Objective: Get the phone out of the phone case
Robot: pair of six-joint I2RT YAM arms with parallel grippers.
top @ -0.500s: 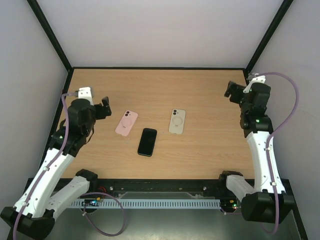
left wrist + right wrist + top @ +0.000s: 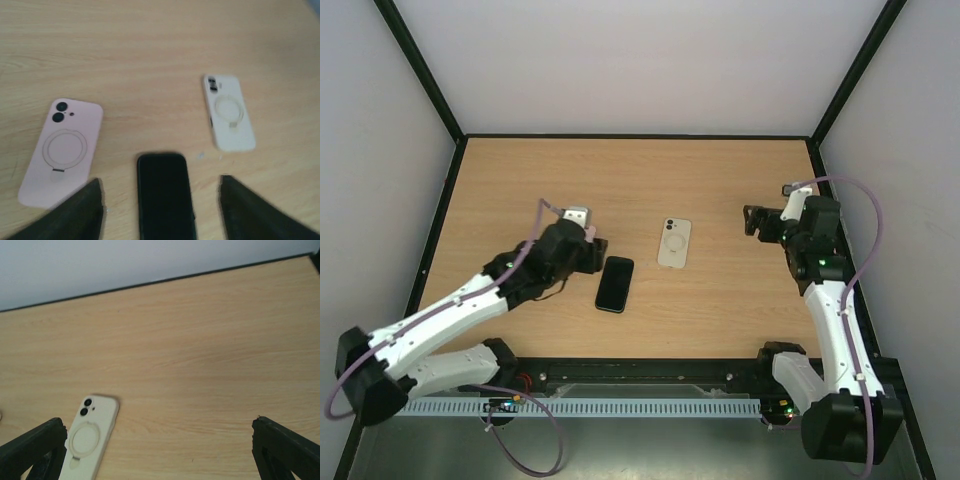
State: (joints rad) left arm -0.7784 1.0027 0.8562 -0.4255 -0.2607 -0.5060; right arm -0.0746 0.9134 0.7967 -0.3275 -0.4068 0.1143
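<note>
Three phones lie on the wooden table. A pink-cased one [image 2: 60, 150] lies face down with a ring stand; my left arm hides it in the top view. A black phone [image 2: 614, 283] lies screen up, also in the left wrist view [image 2: 165, 195]. A cream-cased one [image 2: 674, 242] lies face down and also shows in both wrist views [image 2: 228, 112] [image 2: 90, 437]. My left gripper [image 2: 592, 250] is open and empty above the table, its fingers either side of the black phone's near end [image 2: 162, 212]. My right gripper [image 2: 757, 222] is open and empty, right of the cream case [image 2: 160, 450].
The table [image 2: 640, 180] is bordered by a black frame and white walls on the left, back and right. A black rail [image 2: 640, 375] runs along the near edge between the arm bases.
My left arm has swung right and nearer from the left edge to over the pink-cased phone. My right arm has moved left and nearer, toward the cream case.
</note>
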